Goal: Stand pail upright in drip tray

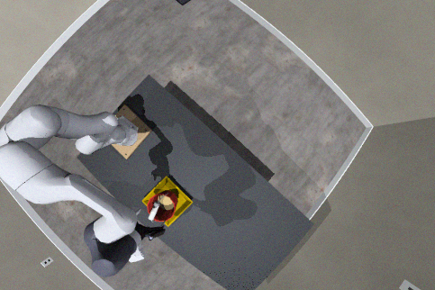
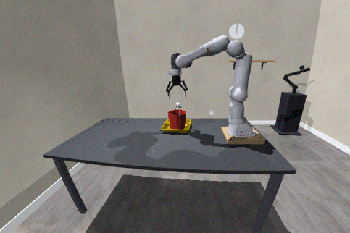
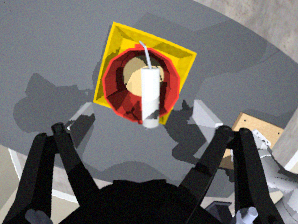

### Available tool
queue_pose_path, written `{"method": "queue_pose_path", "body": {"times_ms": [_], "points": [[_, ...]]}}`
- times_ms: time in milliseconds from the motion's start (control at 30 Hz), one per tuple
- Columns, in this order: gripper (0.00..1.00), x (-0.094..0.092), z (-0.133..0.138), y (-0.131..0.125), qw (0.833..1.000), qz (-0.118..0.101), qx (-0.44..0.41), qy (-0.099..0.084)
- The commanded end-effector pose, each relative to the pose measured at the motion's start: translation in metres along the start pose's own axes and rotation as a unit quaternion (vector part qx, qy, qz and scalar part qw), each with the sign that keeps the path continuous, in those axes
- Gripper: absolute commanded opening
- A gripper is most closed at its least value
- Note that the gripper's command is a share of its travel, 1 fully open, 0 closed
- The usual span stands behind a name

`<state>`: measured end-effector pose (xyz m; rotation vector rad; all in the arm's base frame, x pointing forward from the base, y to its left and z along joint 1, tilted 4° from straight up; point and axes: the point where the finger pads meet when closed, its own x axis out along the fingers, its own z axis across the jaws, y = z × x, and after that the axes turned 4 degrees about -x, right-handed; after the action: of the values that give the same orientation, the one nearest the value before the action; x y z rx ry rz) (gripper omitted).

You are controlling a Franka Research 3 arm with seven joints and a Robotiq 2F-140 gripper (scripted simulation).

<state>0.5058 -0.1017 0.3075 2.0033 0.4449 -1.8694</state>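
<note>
The red pail (image 2: 177,119) stands upright inside the yellow drip tray (image 2: 176,126) on the dark table. Its wire handle with a white grip (image 2: 178,106) stands up above the rim. In the overhead view the pail (image 1: 163,205) fills most of the tray (image 1: 167,201). In the wrist view the pail (image 3: 139,86) and tray (image 3: 143,70) lie below me, with the white grip (image 3: 150,98) across the pail's mouth. My gripper (image 2: 176,95) is open and empty, well above the handle, touching nothing. Its fingers spread wide in the wrist view (image 3: 143,163).
The arm's base stands on a wooden plate (image 2: 242,135) at the table's right side. A black pedestal with a small arm (image 2: 289,112) stands on the floor at the far right. A wall shelf (image 2: 252,61) hangs behind the arm.
</note>
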Motion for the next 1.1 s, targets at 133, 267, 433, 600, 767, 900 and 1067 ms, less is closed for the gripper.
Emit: {"method": "queue_pose_path", "body": {"times_ms": [133, 267, 433, 600, 767, 900, 1067], "points": [[1.0, -0.01, 0.003, -0.002, 1.0, -0.002, -0.002, -0.006], [1.0, -0.014, 0.003, -0.002, 1.0, -0.002, -0.002, -0.006], [1.0, -0.017, 0.003, -0.002, 1.0, -0.002, -0.002, -0.006], [1.0, -0.018, 0.003, -0.002, 1.0, -0.002, -0.002, -0.006], [1.0, -0.018, 0.003, -0.002, 1.0, -0.002, -0.002, -0.006], [1.0, -0.018, 0.003, -0.002, 1.0, -0.002, -0.002, -0.006], [1.0, -0.018, 0.003, -0.002, 1.0, -0.002, -0.002, -0.006]]}}
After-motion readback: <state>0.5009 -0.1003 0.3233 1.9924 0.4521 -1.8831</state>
